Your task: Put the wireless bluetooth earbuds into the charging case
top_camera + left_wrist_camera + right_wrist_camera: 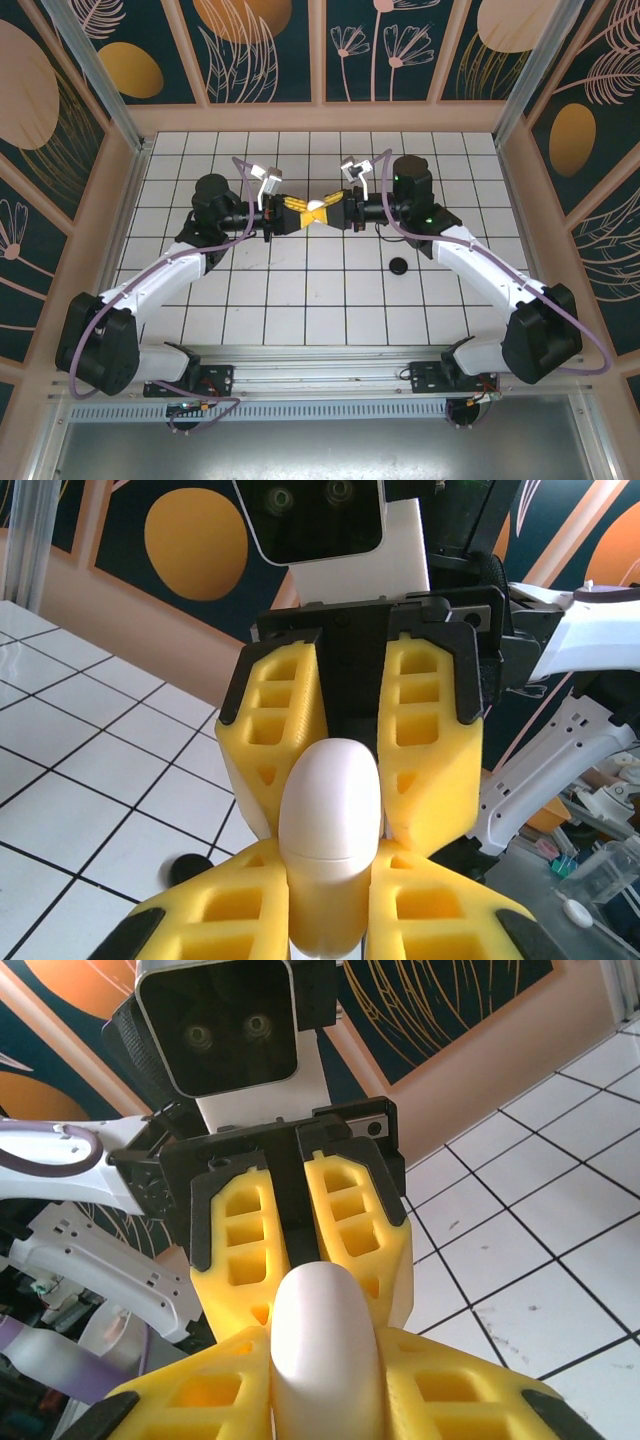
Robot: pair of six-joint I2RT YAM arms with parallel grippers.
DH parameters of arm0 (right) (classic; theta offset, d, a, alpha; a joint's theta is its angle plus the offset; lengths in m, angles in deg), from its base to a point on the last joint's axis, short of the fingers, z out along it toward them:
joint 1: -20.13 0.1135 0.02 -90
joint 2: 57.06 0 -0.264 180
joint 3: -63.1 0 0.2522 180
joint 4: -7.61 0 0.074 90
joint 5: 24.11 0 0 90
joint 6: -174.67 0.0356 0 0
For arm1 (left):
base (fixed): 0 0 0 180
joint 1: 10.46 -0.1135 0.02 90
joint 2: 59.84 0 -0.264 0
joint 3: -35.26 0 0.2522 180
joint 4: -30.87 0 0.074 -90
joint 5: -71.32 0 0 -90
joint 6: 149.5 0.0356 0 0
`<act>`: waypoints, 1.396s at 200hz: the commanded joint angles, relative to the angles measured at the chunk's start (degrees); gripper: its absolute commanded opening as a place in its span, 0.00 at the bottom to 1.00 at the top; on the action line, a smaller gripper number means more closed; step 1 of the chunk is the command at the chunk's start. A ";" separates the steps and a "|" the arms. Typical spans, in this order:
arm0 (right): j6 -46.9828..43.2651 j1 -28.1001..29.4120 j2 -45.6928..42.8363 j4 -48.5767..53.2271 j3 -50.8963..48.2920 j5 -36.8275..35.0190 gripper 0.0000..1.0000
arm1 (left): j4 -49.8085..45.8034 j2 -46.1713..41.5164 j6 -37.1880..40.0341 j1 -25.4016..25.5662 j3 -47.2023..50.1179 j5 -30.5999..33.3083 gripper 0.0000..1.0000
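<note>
The counter [250, 300] is a flat white surface ruled into square tiles by thin dark lines, fenced on three sides by a pale peach frame. One small black rounded lump [399, 266] lies directly on it, right of centre and on a tile line. Its exact form is too small to make out.

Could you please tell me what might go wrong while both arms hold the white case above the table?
The white charging case is pinched mid-air between the left end effector and right end effector; its smooth rounded shell could slip and drop onto the tiled table.
The opposing fingertips nearly meet, so uneven pulling could twist the case.
The small black item, possibly an earbud, lies loose on the tiles; a falling case may knock it away.
</note>
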 commanded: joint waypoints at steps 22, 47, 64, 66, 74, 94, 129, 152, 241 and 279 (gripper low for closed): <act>0.87 0.17 -1.15 -1.43 0.83 -1.45 0.27 | -0.18 -1.49 1.65 0.38 -0.41 -1.00 0.15; 2.09 -0.68 -2.35 -2.49 0.07 -3.13 0.48 | -1.09 -2.01 2.32 0.39 -0.42 -0.78 0.15; 2.91 -1.05 -3.00 -4.00 -0.79 -3.09 0.48 | -1.22 -2.19 2.33 0.35 -0.44 -0.82 0.15; 2.89 -1.00 -3.01 -4.03 -0.87 -3.09 0.48 | -1.22 -2.25 2.26 0.40 -0.47 -0.85 0.15; 2.68 -0.99 -2.97 -4.05 -0.84 -2.69 0.45 | -1.22 -2.27 2.19 0.34 -0.49 -0.89 0.15; 2.47 -0.95 -2.11 -3.44 -0.71 -0.93 0.33 | -1.14 -2.33 2.07 0.40 -0.60 -0.87 0.15; 1.76 -0.05 -0.51 -1.92 0.37 2.55 0.21 | -0.71 -1.87 1.37 0.40 -1.12 -1.05 0.17; 0.91 0.06 -0.20 -1.40 0.78 2.97 0.16 | 0.00 -1.49 0.44 0.36 -1.48 -1.26 0.21; 1.77 -0.02 -1.16 -4.66 -0.83 1.41 0.33 | 2.77 -0.81 -1.72 0.38 -1.12 -1.50 0.19; 2.04 -0.02 -1.16 -4.65 -1.03 3.07 0.18 | 2.82 -0.60 -2.06 0.38 -1.48 -2.25 0.22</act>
